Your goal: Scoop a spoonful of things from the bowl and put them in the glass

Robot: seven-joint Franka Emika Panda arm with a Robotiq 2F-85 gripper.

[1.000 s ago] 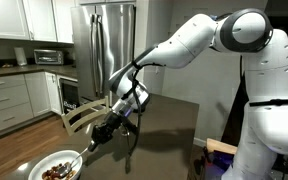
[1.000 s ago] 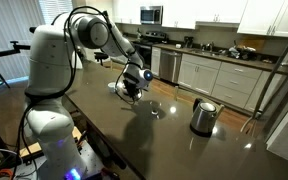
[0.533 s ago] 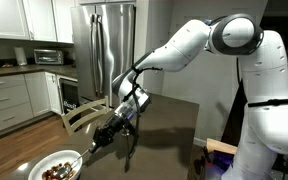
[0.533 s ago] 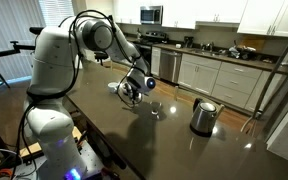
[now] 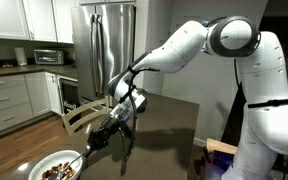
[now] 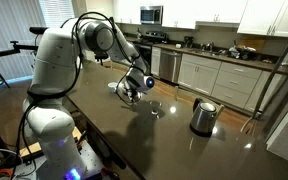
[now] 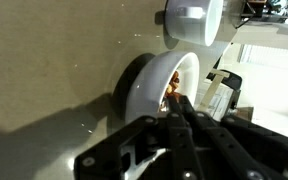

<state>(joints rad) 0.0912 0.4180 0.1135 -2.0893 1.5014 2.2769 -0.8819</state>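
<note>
At the lower left of an exterior view, the bowl [image 5: 56, 168] sits on the dark countertop [image 5: 169, 120] — white, shallow, holding brown bits, its lower edge cut off by the frame. In the wrist view it fills the centre, its opening turned towards the right, with a pale glass [image 7: 189, 18] just above it, cropped by the top edge. The gripper [image 5: 97, 141] is pinched on a slim spoon [image 5: 83, 153] angled down to the bowl's rim. The dark fingers [image 7: 189, 140] hide the scoop end in the wrist view, so whether it carries anything cannot be told.
</note>
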